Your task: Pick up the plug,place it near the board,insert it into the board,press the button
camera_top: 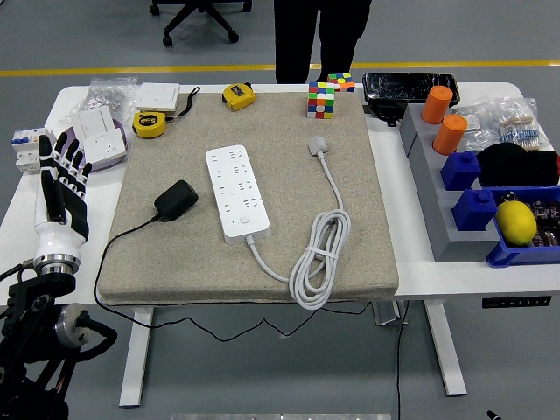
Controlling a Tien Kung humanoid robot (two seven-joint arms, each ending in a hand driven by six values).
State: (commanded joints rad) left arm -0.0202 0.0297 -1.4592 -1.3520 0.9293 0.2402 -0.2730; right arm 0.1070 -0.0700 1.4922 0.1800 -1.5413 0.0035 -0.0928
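Head view shows the left robot hand (63, 185) raised over the worktop's (411, 280) left edge, fingers (73, 164) spread apart and holding nothing, palm side dark, wrist white. The right robot hand is out of sight. On the beige mat (350, 262) that covers the worktop's middle, the black plug (176, 199) lies flat toward the mat's left side, its thin black cable running off toward the near left corner. Just beside it, apart from it, the white power strip (235, 192) lies lengthwise, its white cord (319, 254) coiled near the mat's near right part and ending in a grey plug (318, 145). A colour cube (320, 99) stands at the mat's far edge. Two yellow tape measures (150, 124) lie near the far left corner. A person (319, 35) stands at the far side, hands not on the worktop.
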